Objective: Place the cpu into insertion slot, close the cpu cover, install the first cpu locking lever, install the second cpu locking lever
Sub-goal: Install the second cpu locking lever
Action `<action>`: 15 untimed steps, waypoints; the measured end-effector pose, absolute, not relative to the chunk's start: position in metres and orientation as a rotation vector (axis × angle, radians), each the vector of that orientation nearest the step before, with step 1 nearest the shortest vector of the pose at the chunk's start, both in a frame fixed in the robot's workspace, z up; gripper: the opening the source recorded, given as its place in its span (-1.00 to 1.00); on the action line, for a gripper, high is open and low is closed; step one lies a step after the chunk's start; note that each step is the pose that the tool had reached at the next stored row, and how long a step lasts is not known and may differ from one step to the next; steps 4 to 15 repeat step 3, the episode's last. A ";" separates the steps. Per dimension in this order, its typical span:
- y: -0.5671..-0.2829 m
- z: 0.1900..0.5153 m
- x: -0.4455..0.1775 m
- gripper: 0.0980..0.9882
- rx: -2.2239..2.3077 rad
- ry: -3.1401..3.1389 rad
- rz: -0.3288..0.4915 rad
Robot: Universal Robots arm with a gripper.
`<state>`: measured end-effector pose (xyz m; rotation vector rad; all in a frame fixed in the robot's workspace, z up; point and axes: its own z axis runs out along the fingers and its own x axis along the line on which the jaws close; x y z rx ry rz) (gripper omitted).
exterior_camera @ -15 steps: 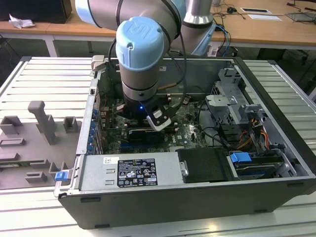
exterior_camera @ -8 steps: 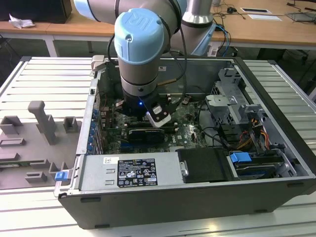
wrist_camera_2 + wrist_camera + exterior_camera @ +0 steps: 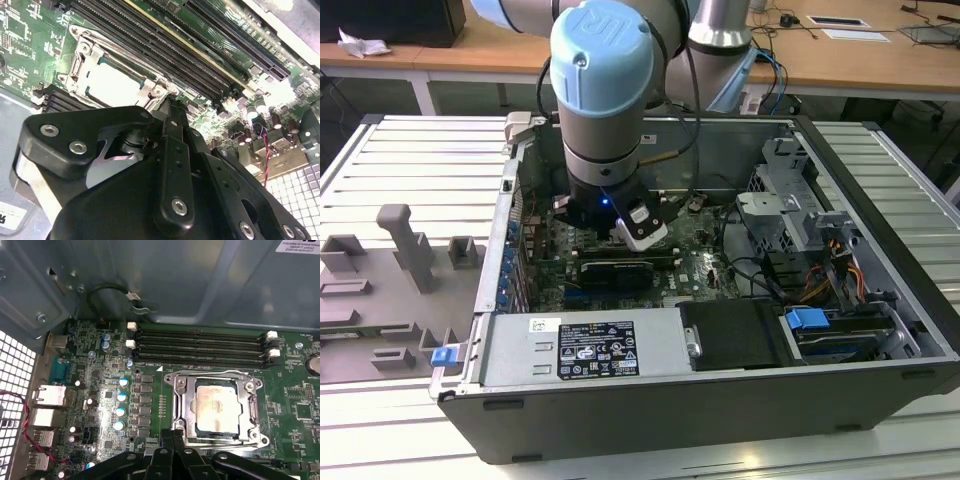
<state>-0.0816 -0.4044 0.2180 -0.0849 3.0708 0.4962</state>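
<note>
**Chip seated and cover down; I am working at the levers**

Starting at the exterior view's left, a grey tray of fixtures sits outside the open computer case. Moving right, my arm reaches straight down into the case, over the green board.

In the first wrist view the cpu lies flat in the insertion slot, and the cpu cover is folded down around it, its window framing the pale chip top. A thin wire lever runs along the edge of the cover nearest the long memory slots; I cannot tell whether it is hooked home. The gripper is at the socket's near edge, its fingers together with nothing between them that I can see.

In the second wrist view the fingertips sit just beside the corner of the cover.

So I judge placing and closing done, and the lever steps in hand. The next move calls for a fine, steady press on thin springy wire, close to fragile parts.
</note>
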 end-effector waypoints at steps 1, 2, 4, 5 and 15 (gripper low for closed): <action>-0.404 0.218 -0.082 -0.98 -0.085 3.071 0.496; -0.404 0.218 -0.082 -0.98 -0.085 3.071 0.496; -0.404 0.218 -0.082 -0.98 -0.085 3.071 0.496; -0.404 0.218 -0.082 -0.98 -0.085 3.071 0.496; -0.404 0.218 -0.082 -0.98 -0.085 3.071 0.496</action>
